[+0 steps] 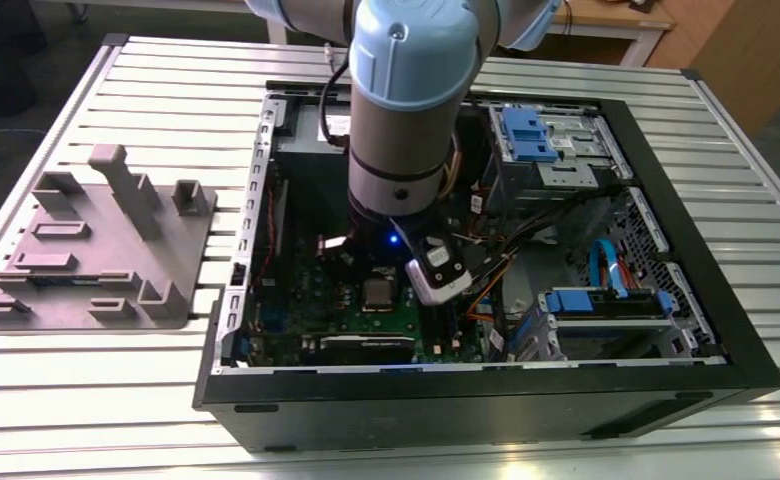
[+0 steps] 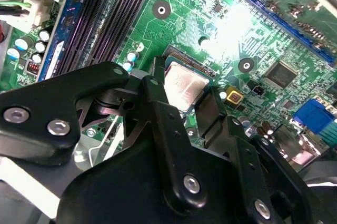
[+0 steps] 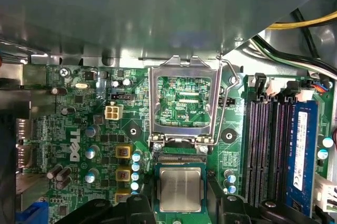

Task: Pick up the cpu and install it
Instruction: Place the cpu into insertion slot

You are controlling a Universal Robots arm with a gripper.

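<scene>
**Hot glare on the board, dark case interior**

In the second wrist view you get blown-out glare on the green motherboard [image 2: 231, 29], and the close black gripper [image 2: 192, 110] is soft. In the exterior view, the computer case [image 1: 497, 400] interior sits in shadow while the slatted table [image 1: 97, 400] is evenly bright.

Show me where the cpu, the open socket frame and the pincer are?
cpu [image 3: 180, 190], first wrist view, middle of its metal top.
socket frame [image 3: 155, 97], first wrist view, its side bar.
pincer [image 2: 185, 105], second wrist view, between the fingertips.
</scene>
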